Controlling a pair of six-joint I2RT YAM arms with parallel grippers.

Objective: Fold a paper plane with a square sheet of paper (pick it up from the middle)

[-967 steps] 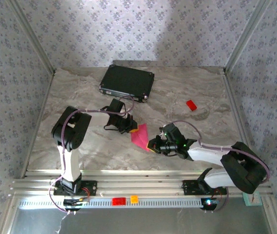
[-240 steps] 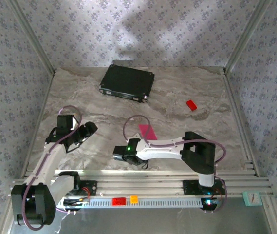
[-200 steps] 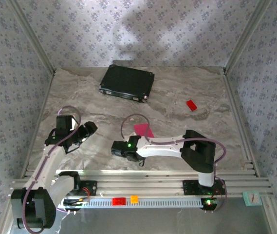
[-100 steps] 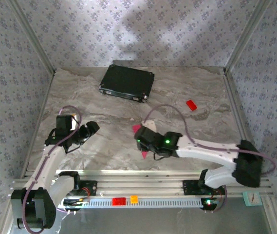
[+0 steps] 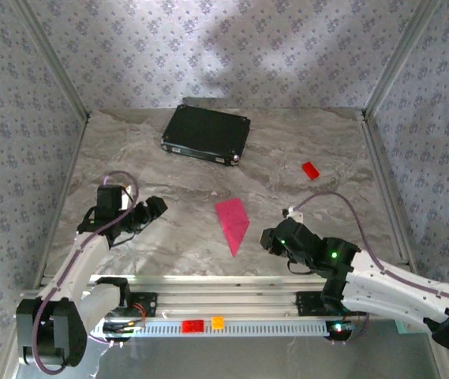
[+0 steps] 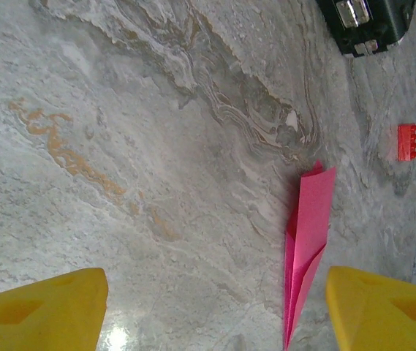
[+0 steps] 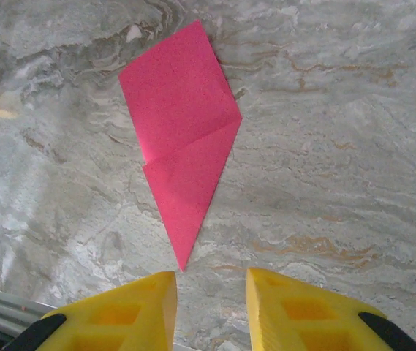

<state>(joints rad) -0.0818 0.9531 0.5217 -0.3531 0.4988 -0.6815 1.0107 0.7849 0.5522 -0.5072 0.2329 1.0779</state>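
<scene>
You see the pointy pink paper plane (image 5: 233, 223) flat on the swirly stone table (image 5: 129, 150) near its front edge, left gripper (image 6: 217, 292) fingers spread wide, right gripper (image 7: 211, 281) fingers partly open, empty.

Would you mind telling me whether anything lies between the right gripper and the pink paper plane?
Nothing visible does: the right gripper faces the pointed tip of the paper plane across bare marble table.
</scene>
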